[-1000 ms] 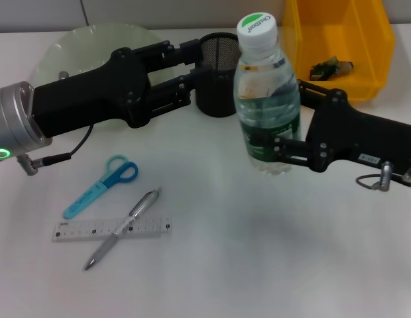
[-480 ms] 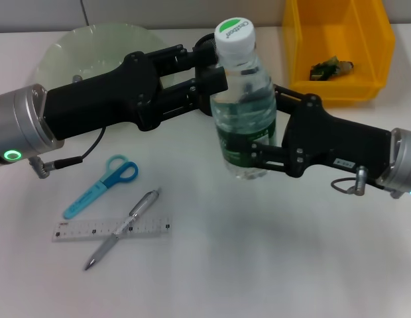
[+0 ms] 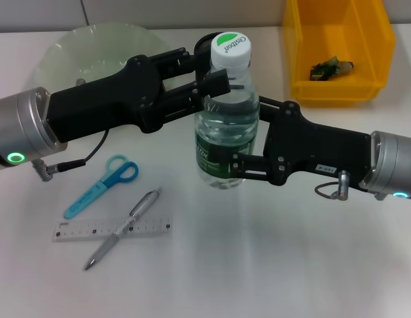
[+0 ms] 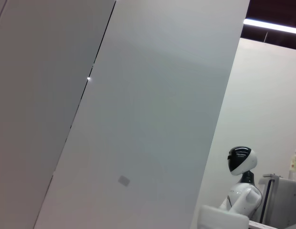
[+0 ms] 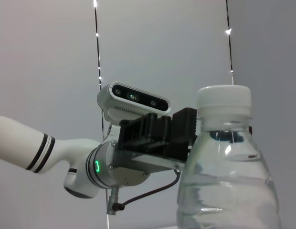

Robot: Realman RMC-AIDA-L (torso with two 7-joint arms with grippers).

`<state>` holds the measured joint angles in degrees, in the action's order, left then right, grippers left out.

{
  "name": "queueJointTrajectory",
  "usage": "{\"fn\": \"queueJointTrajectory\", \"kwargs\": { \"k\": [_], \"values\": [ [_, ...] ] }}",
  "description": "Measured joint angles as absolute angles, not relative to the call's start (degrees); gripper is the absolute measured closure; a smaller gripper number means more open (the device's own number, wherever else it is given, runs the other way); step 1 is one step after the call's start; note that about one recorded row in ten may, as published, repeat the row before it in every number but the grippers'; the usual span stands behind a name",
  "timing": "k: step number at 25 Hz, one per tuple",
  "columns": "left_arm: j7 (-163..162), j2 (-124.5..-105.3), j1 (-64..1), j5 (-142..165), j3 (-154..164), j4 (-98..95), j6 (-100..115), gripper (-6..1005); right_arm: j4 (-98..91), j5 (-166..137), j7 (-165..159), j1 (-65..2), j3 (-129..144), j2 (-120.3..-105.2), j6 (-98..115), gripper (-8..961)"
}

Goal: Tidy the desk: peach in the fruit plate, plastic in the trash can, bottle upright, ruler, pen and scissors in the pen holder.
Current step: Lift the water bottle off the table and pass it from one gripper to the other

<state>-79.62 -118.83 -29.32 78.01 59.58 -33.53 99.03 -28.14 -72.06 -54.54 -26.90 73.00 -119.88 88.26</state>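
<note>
Robotics lab: white humanoid robot (image 4: 241,188), bare panel walls.

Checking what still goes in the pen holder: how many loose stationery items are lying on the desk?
3: scissors, pen and ruler, all near the robot's left; the pen lies across the ruler. Arms could hide more.
</note>
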Motion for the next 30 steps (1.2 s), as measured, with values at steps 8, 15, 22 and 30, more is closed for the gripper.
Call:
{"fn": "queueJointTrajectory", "kwargs": {
  "k": [8,15,22,30],
  "values": [
    [-79.4,-118.78,-28.9,78.0,59.6,-33.5,99.2,474,-28.0,-70.7,-55.4,-27.2,73.5,-119.9,88.8,202],
    [-78.2,-118.45,-28.5,78.6,59.6,-33.8,100.4,454,-28.3,-70.7,-58.7,-26.9,73.6,-119.66,89.1,202],
    [-76.7,-118.17,-28.4,78.9,59.6,-34.7,101.0,424,-28.6,-70.8,-58.9,-26.7,73.6,-119.61,89.3,202],
    [-77.2,-118.2,-28.9,82.7,59.4,-37.0,100.7,391,-28.7,-71.0,-58.8,-26.6,73.6,-119.61,90.6,203]
  ]
}}
